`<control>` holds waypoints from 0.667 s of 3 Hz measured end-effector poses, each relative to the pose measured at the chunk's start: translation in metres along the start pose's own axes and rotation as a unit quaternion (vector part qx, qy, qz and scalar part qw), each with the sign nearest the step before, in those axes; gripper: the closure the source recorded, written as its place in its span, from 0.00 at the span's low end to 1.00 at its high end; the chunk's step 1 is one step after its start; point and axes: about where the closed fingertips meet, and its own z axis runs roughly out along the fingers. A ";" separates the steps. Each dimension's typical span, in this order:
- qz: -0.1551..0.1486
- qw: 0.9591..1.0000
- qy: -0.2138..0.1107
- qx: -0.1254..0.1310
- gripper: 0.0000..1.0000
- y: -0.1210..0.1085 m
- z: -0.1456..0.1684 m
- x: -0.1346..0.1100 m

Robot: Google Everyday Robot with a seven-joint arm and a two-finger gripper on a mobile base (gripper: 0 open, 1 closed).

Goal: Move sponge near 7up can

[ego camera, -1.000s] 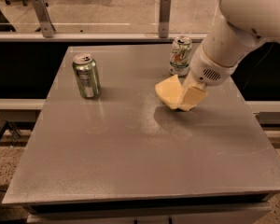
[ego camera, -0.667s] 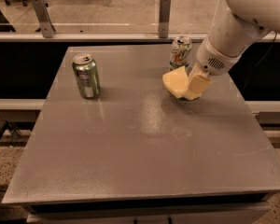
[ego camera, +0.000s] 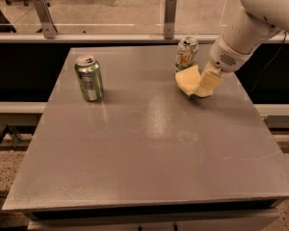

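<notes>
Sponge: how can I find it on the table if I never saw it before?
On the grey table, look at the far right side, just in front of the white 7up can. The sponge is the tilted pale yellow foam slab there, with the robot's pincer opening at its right edge. Unlike that can and the green can, it is flat and wavy-edged.
</notes>
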 end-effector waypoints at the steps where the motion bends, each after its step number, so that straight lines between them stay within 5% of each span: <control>1: 0.008 1.000 -0.005 -0.004 0.29 -0.009 0.006 0.006; 2: 0.014 1.000 -0.006 -0.001 0.05 -0.016 0.009 0.012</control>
